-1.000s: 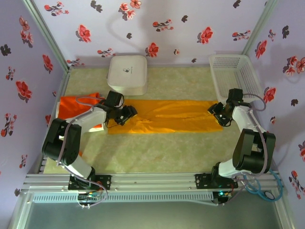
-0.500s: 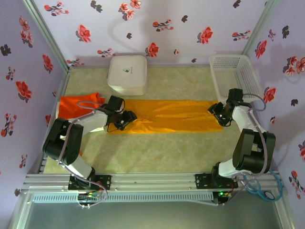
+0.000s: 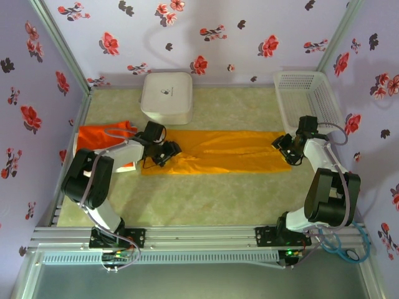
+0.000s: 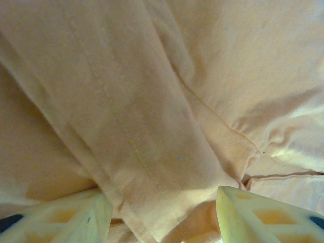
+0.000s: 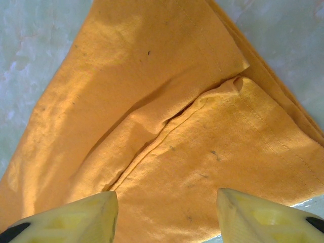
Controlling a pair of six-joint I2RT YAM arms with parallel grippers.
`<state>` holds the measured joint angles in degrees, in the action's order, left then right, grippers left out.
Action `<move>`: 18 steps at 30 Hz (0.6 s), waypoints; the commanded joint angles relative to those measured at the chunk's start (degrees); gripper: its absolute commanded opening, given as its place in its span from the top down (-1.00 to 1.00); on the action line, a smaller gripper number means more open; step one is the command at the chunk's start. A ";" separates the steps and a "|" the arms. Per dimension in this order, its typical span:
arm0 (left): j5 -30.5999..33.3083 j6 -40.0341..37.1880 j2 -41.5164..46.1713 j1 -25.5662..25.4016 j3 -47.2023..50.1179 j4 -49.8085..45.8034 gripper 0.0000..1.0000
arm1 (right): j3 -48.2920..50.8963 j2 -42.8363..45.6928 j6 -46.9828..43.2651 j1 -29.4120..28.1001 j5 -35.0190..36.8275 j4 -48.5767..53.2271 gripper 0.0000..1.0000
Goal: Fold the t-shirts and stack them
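Note:
The mustard t-shirt (image 3: 224, 151) lies as a long folded strip across the middle of the table. My left gripper (image 3: 166, 151) is at its left end, open, and its fingertips (image 4: 81, 215) straddle a folded hem of the mustard t-shirt (image 4: 152, 116). My right gripper (image 3: 283, 148) hovers open at the strip's right end, above a corner of the mustard t-shirt (image 5: 167, 101). Its fingers (image 5: 76, 215) grip nothing. The red-orange t-shirt (image 3: 100, 134) lies at the far left, partly under the left arm. The white t-shirt is hidden.
A white rounded-square box (image 3: 166, 96) stands at the back, just beyond the strip's left part. The white lattice basket (image 3: 308, 98) sits at the back right, close behind the right arm. Bare table (image 3: 212, 199) lies in front of the strip.
The left gripper came down a little over the strip's left end, and the left arm's elbow swung slightly right. The right arm and the shirts have not moved.

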<state>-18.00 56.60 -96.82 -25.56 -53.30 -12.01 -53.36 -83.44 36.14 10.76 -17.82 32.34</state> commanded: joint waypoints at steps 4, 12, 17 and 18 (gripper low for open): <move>1.30 -2.45 -2.89 -0.32 -3.58 -0.25 -0.11 | 0.54 0.67 -0.69 -0.31 -0.02 0.49 -0.06; 2.07 -4.42 -5.22 -0.19 -9.98 -1.84 -0.10 | -0.20 0.84 -1.09 -0.31 0.04 1.58 -0.05; 2.36 -4.30 -8.76 0.34 -16.01 -1.25 -0.10 | -0.23 1.35 -1.10 -0.31 -0.45 1.83 -0.05; 2.27 -4.17 -9.45 0.25 -17.24 -1.19 -0.09 | -0.25 1.52 -1.26 -0.31 -0.41 1.92 -0.05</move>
<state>-16.62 53.74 -104.03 -25.50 -67.20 -12.82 -53.36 -83.44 35.97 10.76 -17.87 32.42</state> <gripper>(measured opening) 0.549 0.525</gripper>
